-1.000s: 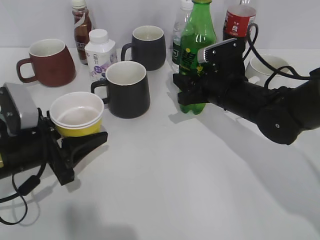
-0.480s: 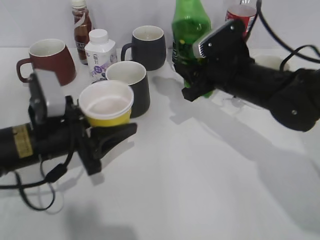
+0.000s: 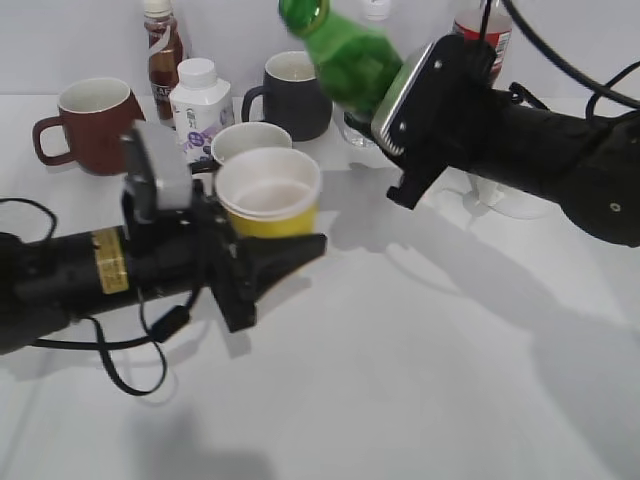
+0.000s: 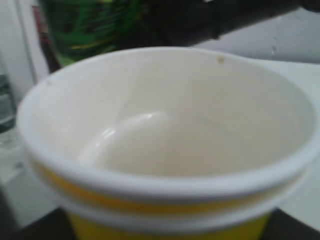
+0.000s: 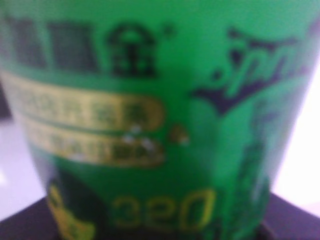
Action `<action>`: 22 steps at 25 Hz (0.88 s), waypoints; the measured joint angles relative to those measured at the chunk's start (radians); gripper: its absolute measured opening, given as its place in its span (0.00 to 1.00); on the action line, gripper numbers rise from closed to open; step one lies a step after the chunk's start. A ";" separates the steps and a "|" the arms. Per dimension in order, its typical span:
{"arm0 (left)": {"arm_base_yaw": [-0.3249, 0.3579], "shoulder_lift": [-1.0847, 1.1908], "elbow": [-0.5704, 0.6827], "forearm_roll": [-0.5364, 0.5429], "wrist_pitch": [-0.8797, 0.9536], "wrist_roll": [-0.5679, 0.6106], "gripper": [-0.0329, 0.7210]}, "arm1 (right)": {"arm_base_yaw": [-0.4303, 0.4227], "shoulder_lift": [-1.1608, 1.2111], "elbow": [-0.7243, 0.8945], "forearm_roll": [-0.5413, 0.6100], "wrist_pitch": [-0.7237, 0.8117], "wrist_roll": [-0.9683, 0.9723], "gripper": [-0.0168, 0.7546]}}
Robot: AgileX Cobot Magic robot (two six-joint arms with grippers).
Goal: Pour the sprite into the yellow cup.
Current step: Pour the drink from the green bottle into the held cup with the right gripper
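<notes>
1. From my exterior feed I have the left gripper (image 3: 262, 262) at about 9 o'clock of the scene, clamped around the yellow cup (image 3: 268, 193) and carrying it upright above the white table (image 3: 420, 380), just in front of a dark mug (image 3: 245, 140).
2. The right gripper (image 3: 400, 125) sits at about 1 o'clock, closed on the sprite (image 3: 345, 55); the bottle is off the table and tilted, its neck leaning toward 10 o'clock, higher than the cup and a little apart from it.
3. Only the exterior view gives me the rest of the scene: a brown mug (image 3: 90, 125) at far left, a second dark mug (image 3: 295, 92) at 12 o'clock, a small white bottle (image 3: 197, 105), a brown drink bottle (image 3: 163, 45) and a red-labelled bottle (image 3: 478, 35) along the back edge.
4. My left wrist feed shows what the exterior cannot: the cup's (image 4: 165, 150) inside, which is matte white paper, dry and bare, with a small brown speck near the far rim. The rim is thick, rolled and white, with a yellow band under it. The green bottle (image 4: 90, 27) looms at 11 o'clock behind it.
5. My right wrist feed is filled with the bottle's (image 5: 150, 125) glossy green label: yellow banners of blurred print, "320" in yellow low down, and part of a slanted logo at 2 o'clock. The plastic reads smooth and rounded, and the black edges at the bottom corners are too blurred to identify.
</notes>
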 joint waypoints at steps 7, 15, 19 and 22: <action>-0.027 0.008 -0.012 -0.009 0.037 -0.004 0.58 | -0.034 -0.001 0.000 -0.005 0.016 -0.151 0.52; -0.027 0.008 -0.012 -0.010 0.038 -0.005 0.58 | -0.049 -0.003 0.000 -0.005 0.017 -0.334 0.52; -0.027 0.008 -0.012 -0.017 0.038 -0.005 0.58 | -0.049 -0.003 0.000 -0.006 0.017 -0.437 0.52; -0.027 0.008 -0.012 -0.029 0.039 -0.005 0.58 | -0.049 -0.003 0.000 -0.006 0.017 -0.491 0.52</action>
